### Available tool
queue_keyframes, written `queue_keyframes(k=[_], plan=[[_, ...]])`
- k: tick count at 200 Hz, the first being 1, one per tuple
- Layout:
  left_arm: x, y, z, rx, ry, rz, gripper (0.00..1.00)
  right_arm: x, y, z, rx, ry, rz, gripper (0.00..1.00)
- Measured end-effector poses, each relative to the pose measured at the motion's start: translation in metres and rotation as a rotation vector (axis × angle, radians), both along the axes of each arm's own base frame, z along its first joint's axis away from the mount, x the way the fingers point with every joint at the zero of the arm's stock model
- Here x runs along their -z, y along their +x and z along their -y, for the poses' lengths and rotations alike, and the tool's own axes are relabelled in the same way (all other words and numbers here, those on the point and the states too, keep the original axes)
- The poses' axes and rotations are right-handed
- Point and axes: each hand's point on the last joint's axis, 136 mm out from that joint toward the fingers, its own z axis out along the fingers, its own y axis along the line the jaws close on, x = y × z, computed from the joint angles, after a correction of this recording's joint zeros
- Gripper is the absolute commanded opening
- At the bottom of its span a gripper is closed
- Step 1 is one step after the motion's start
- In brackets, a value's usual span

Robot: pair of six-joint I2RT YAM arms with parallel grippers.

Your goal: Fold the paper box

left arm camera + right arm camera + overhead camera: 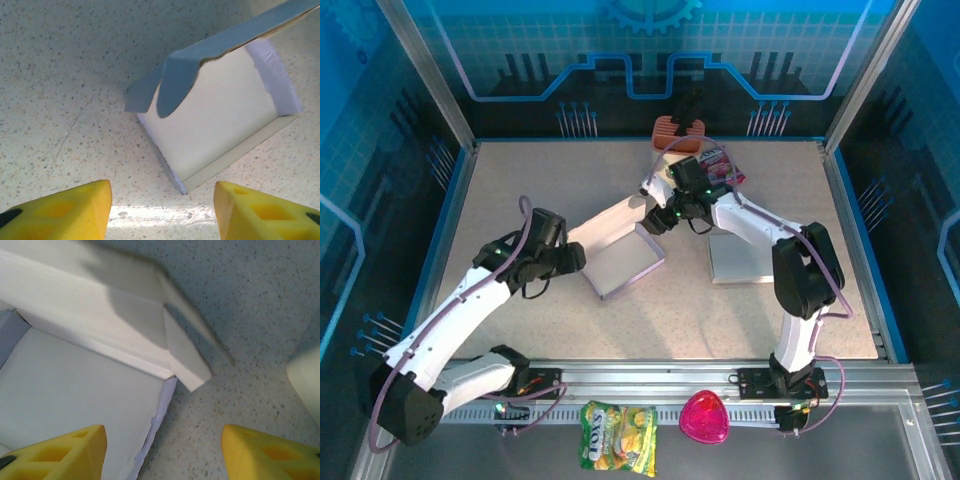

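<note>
The paper box point(625, 258) lies half-folded in the middle of the table, a shallow white tray with its lid flap reaching up and back. My left gripper point(578, 258) is at the box's left corner. In the left wrist view it point(162, 212) is open, its yellow fingers point(60, 210) apart over bare table just short of the box's corner point(220, 110), and a grey flap curls over the tray. My right gripper point(660, 218) hovers at the lid end. In the right wrist view it point(162, 452) is open, straddling the box's edge point(75, 390) below a folded side flap point(185, 355).
A flat white sheet point(745, 255) lies right of the box, under the right arm. An orange object point(678, 128) and a pink packet point(720, 165) sit at the back wall. A yellow-green snack bag point(618, 437) and a pink object point(705, 418) lie in front of the arm bases.
</note>
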Motion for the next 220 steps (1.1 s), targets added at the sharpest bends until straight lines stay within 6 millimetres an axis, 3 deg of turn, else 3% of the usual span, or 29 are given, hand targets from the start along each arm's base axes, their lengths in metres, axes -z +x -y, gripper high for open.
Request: queue_keyframes(k=[39, 80, 173, 220], plan=[[0.014, 0.013, -0.001, -0.002, 0.036, -0.025, 0.57, -0.007, 0.010, -0.013, -0.060, 0.027, 0.009, 0.60], [0.028, 0.032, -0.005, 0.002, 0.083, -0.029, 0.50, -0.008, 0.010, -0.022, -0.111, 0.046, -0.011, 0.48], [0.036, 0.058, -0.014, 0.038, 0.172, 0.004, 0.14, -0.005, 0.005, -0.026, -0.135, 0.062, -0.047, 0.15], [0.036, 0.061, -0.018, 0.041, 0.198, 0.008, 0.04, -0.005, 0.010, -0.025, -0.109, 0.059, -0.029, 0.03]])
